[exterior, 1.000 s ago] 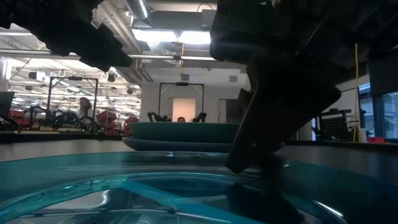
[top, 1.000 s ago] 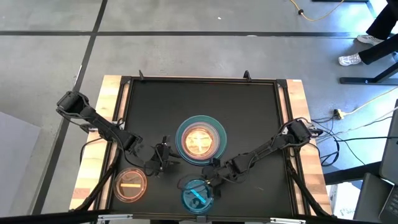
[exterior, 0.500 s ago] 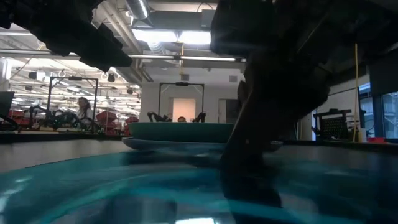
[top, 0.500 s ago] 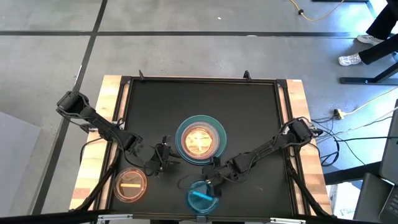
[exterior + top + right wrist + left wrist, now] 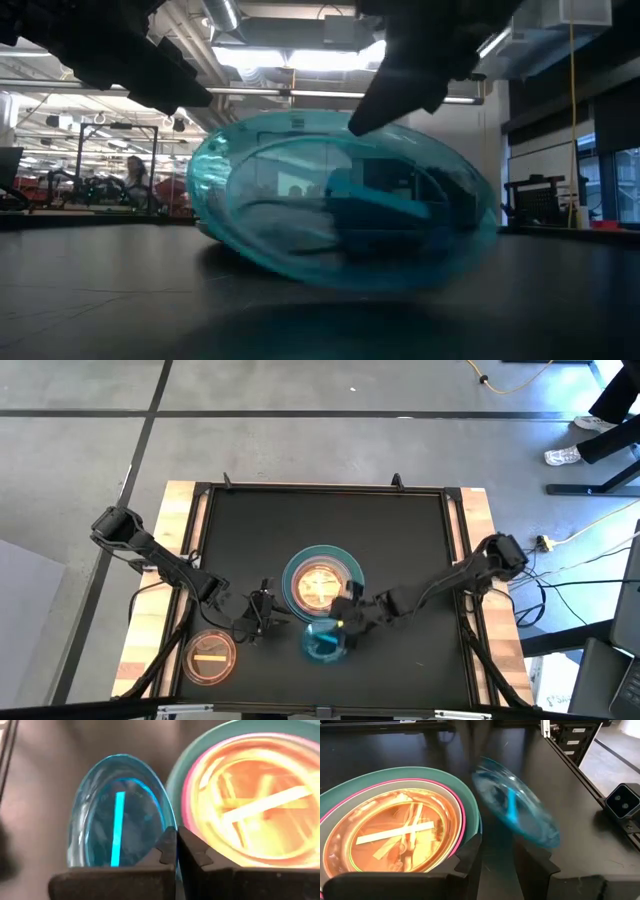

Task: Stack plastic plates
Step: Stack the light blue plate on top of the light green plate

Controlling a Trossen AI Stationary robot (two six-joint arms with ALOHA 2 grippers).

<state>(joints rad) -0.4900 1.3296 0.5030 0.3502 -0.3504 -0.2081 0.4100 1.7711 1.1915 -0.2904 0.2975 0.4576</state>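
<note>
A stack of plates (image 5: 320,585) stands in the middle of the table: a large teal plate at the bottom, a pink-rimmed one in it and an orange translucent one with pale bars on top (image 5: 395,832) (image 5: 250,795). Another small orange plate (image 5: 210,657) lies flat near the table's near-left corner. My right gripper (image 5: 345,622) (image 5: 176,842) is shut on a small cyan translucent plate (image 5: 323,642) (image 5: 340,205) (image 5: 515,810) just nearer than the stack. My left gripper (image 5: 262,610) (image 5: 497,867) hovers open at the stack's left-near side. My right gripper pinches the cyan plate's rim (image 5: 169,826) between its two fingers, on the side nearest the stack. The fingers (image 5: 420,60) come from the table's right, slanting down. The plate is tipped steeply on edge and hangs below the fingers, lifted clear of the table in the low view.
The black mat has a raised frame (image 5: 320,487) along its far edge and wooden strips (image 5: 180,520) at the sides. Bare mat lies far of the stack and to its right. A person's legs (image 5: 610,410) show on the floor beyond the table's far right.
My right gripper has risen and moved from the near edge toward the stack, holding on to the cyan plate. The plate lay flat on the mat and is now lifted off it and tipped steeply on edge beside the stack.
</note>
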